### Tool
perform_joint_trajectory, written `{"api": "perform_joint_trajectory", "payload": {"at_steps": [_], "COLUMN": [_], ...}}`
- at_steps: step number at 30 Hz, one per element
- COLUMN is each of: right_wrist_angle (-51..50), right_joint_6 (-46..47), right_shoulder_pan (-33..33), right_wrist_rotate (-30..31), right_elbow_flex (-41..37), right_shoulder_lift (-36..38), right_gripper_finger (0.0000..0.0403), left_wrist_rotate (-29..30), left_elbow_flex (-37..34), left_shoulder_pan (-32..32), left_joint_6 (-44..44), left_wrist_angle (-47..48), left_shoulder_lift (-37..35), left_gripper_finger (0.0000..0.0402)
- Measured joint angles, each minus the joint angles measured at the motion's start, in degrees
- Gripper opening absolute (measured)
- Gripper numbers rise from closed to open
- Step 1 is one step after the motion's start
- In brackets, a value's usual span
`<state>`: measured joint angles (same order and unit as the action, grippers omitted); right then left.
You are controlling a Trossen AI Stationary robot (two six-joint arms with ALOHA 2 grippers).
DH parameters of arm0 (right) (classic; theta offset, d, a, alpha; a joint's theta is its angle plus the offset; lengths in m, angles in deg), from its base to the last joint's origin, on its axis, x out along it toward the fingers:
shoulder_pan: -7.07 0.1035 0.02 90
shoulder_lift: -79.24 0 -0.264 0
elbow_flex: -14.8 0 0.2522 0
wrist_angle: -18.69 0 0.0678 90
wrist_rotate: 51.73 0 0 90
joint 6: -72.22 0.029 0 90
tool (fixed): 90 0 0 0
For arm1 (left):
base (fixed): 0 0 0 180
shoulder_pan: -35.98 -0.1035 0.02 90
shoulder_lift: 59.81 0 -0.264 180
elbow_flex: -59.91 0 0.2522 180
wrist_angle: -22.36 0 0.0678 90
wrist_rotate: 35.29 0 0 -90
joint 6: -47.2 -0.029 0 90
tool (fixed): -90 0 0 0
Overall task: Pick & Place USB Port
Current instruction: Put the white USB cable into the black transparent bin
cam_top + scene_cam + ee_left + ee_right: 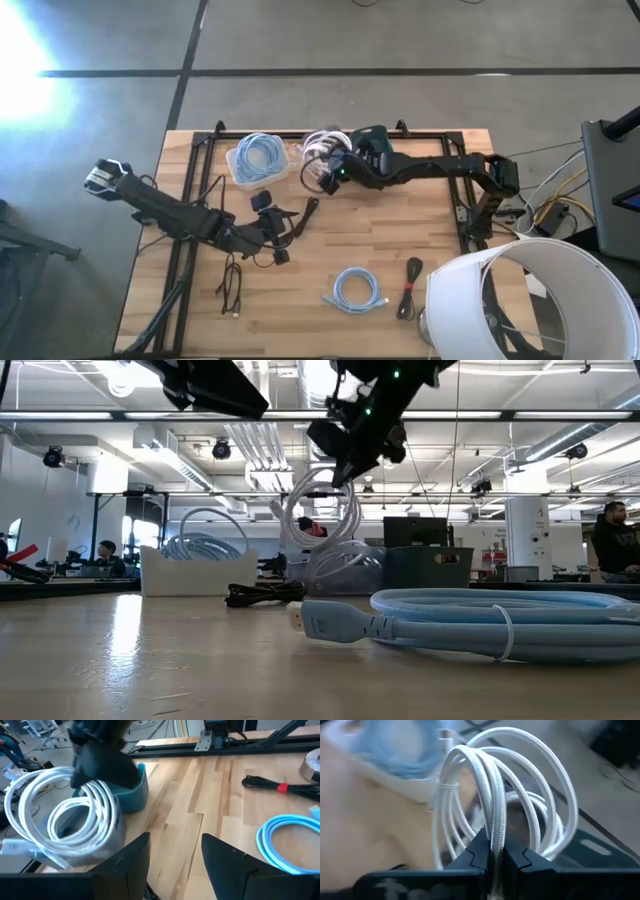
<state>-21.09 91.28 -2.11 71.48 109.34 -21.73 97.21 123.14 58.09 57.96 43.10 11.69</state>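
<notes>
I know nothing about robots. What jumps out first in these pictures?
The right gripper, near the table's far edge, pinches a coiled white cable and holds it in the air above a grey bin. The left gripper waits open at mid-table, and a light blue cable lies coiled nearer the front.

Bare desk [400,215] spans mid-frame; coiled blue cable [357,290] and black cable [410,285] clutter the lower centre.

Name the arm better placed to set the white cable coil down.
Right. Its pincer is shut on the white cable coil, lifted above the table by the bins. The left pincer is open and empty.
</notes>
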Motion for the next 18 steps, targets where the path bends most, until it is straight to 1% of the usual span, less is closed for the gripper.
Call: {"api": "perform_joint_trajectory", "payload": {"at_steps": [2, 5, 8, 10, 12, 15, 18], "right_wrist_angle": [1.02, 2.25, 3.94, 4.30, 4.51, 4.71, 4.28], "right_joint_6": [0.28, 0.34, 0.15, -1.09, -2.42, -2.60, -2.27], "right_shoulder_pan": [-1.67, -3.60, -4.42, -4.42, -4.36, -4.48, -4.60], "right_wrist_rotate": [-0.09, -1.86, -4.51, -4.68, -3.52, 0.11, 0.64], "right_elbow_flex": [-0.75, -1.16, -1.04, -0.45, 0.39, 0.73, 0.32], "right_shoulder_lift": [-0.13, -0.20, 0.03, 0.65, 1.33, 2.03, 1.91], "right_gripper_finger": [0.0013, 0.0013, 0.0013, 0.0013, 0.0013, 0.0013, 0.0013], "left_wrist_rotate": [0.00, 0.00, 0.00, 0.02, 0.02, 0.02, 0.02], "left_elbow_flex": [0.00, 0.00, -0.02, -0.01, 0.00, -0.02, -0.02], "left_shoulder_pan": [0.00, -0.02, -0.02, -0.02, -0.02, -0.02, -0.02], "left_joint_6": [-0.01, 0.00, 0.00, -0.02, -0.02, 0.01, 0.07], "left_wrist_angle": [0.02, 0.02, 0.11, 0.17, 0.41, 0.57, 0.98], "left_shoulder_lift": [0.32, 0.52, 0.60, 0.60, 0.60, 0.60, 0.60], "left_gripper_finger": [0.0181, 0.0181, 0.0181, 0.0181, 0.0181, 0.0181, 0.0181]}}
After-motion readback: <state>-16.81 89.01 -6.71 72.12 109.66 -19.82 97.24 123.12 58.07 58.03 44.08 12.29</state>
